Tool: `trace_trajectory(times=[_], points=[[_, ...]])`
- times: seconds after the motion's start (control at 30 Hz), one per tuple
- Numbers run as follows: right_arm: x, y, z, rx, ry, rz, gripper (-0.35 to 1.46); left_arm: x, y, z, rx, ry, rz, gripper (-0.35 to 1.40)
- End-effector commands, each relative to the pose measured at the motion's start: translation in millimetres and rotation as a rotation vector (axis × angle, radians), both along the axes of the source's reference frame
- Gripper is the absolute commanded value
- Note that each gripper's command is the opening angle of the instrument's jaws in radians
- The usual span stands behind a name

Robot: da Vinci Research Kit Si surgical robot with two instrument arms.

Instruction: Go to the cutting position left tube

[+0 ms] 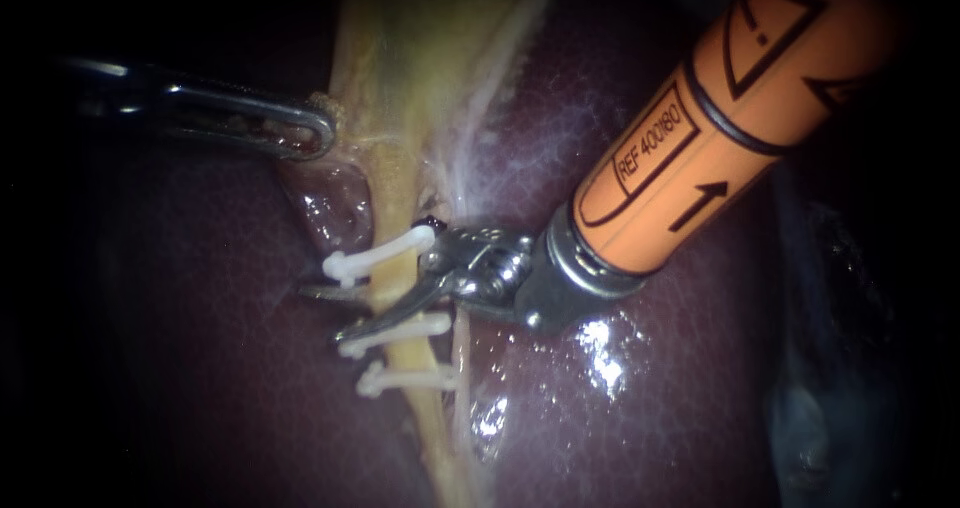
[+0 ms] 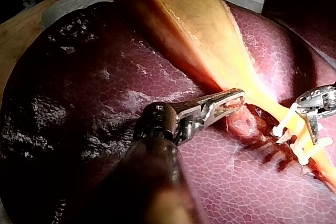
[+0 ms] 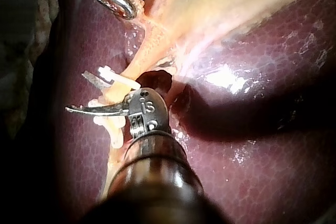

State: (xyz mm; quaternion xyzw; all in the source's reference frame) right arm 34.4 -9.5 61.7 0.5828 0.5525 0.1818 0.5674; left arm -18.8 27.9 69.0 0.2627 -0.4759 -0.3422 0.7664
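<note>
Thin yellow left tube [image 1: 398, 223] wears three white plastic clips [image 1: 380, 256]. My right instrument [image 1: 325, 313] has its jaws open, straddling it. My left instrument [image 1: 300, 133] jaws grip the yellowish gallbladder [image 1: 400, 58]. Bare dark liver [image 1: 200, 368] lies alongside.

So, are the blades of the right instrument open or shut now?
Open: a gap shows between the blades of the right instrument, and the tube passes through it, between two clips.

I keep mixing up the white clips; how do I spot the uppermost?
Follow the yellow tube down the dark liver. The top clip sits alone above the right instrument, whose open blades part it from the other two.
</note>
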Motion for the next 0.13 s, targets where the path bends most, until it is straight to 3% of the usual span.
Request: trace_trajectory(times=[0.03, 0.13], points=[[0.0, 0.0, 0.0, -0.005, 0.003, 0.001, 1.29, 0.0, 0.0, 0.0, 0.0, 0.0, 0.0, -0.35], [0.0, 0.0, 0.1, -0.01, 0.006, 0.002, 1.29, 0.0, 0.0, 0.0, 0.0, 0.0, 0.0, -0.35]])
